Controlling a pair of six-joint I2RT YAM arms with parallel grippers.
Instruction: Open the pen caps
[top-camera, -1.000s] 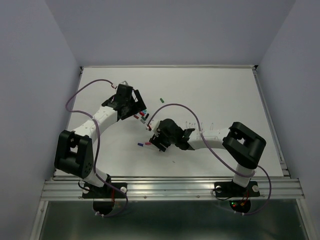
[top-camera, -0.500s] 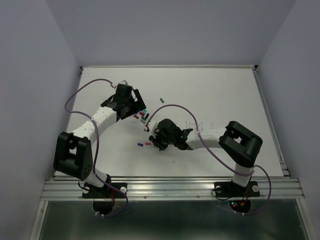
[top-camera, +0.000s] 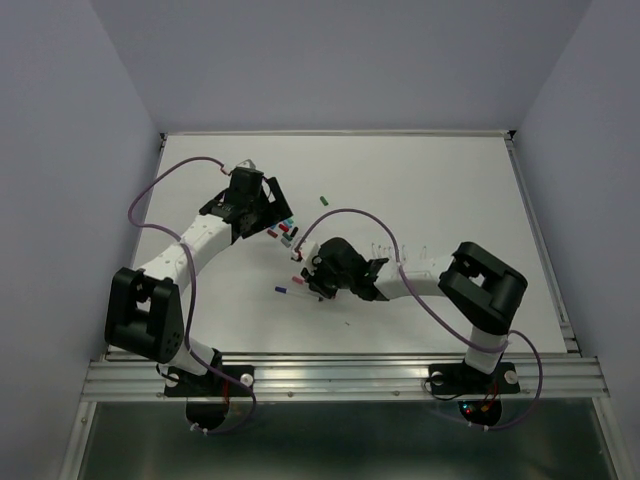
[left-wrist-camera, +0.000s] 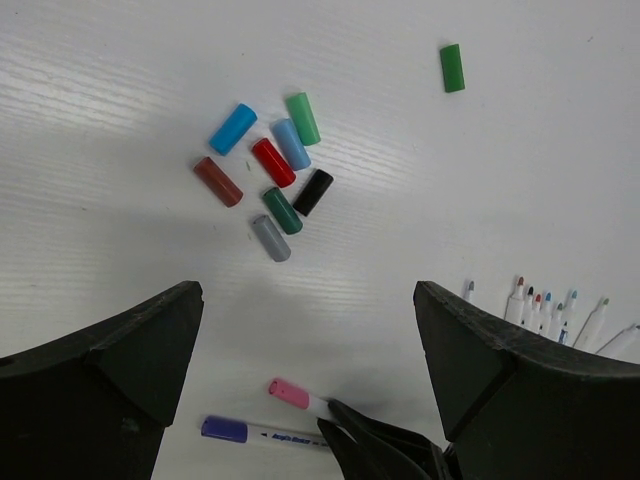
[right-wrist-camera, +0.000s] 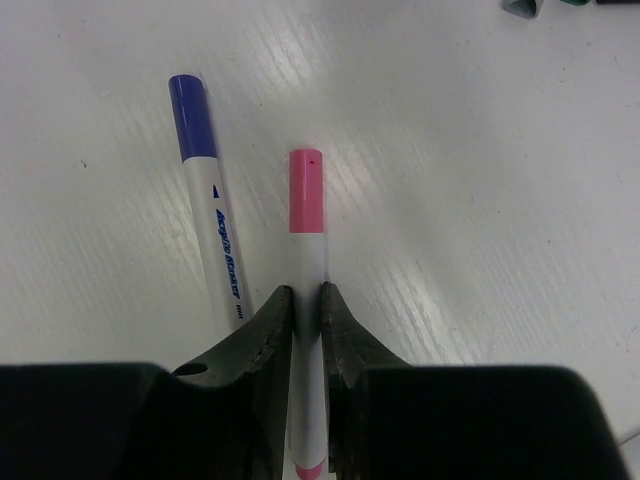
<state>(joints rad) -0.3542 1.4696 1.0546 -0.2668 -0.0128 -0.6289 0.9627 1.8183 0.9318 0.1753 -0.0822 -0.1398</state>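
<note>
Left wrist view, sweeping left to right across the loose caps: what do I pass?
Brown cap → red cap → black cap → lone green cap → row of uncapped pens. The other clustered caps overlap these.

Loose caps (left-wrist-camera: 272, 162): nine. Eight lie in a cluster; one green cap (left-wrist-camera: 452, 68) lies apart, farther and to the right.
Capped pens: two, pink pen (right-wrist-camera: 306, 240) and purple pen (right-wrist-camera: 210, 240).
Uncapped pens (left-wrist-camera: 540, 310): one row at right, number unclear.
</note>
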